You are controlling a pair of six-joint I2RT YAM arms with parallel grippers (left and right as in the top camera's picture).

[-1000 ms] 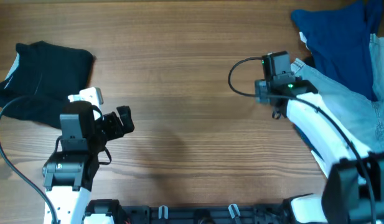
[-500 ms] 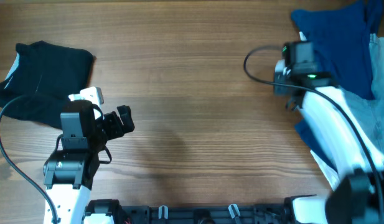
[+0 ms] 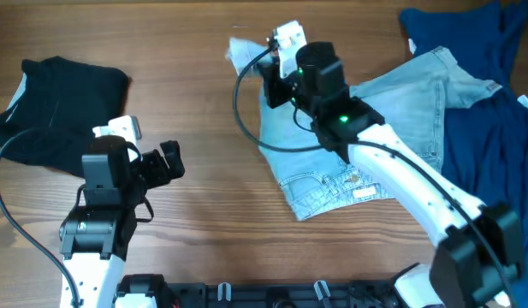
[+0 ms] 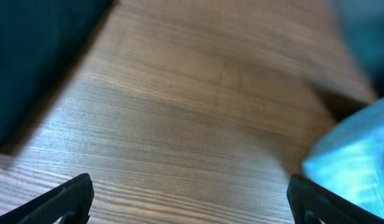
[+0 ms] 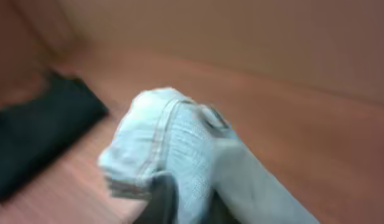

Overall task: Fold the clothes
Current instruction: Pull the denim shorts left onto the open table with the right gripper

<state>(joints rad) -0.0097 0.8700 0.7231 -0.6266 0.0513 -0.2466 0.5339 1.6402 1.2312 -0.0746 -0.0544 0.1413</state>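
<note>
Treat shorts (image 3: 366, 128), sprawled from centre of counter (image 3: 212, 214) to right edge, as limp, weighty denim; grip at thick hems or waistband. Right end effector (image 3: 270, 62) clamped on bunched leg; left end effector (image 3: 148, 145) wide, empty.

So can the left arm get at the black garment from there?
Probably yes: the black garment lies right beside the left gripper, fingers wide open, only bare table around them.

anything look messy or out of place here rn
Yes: the denim shorts lie twisted and rumpled across the table, one end bunched up in the right gripper, not flat for folding. The navy garment is a loose heap at the far right edge. The black garment on the left looks tidy.
</note>
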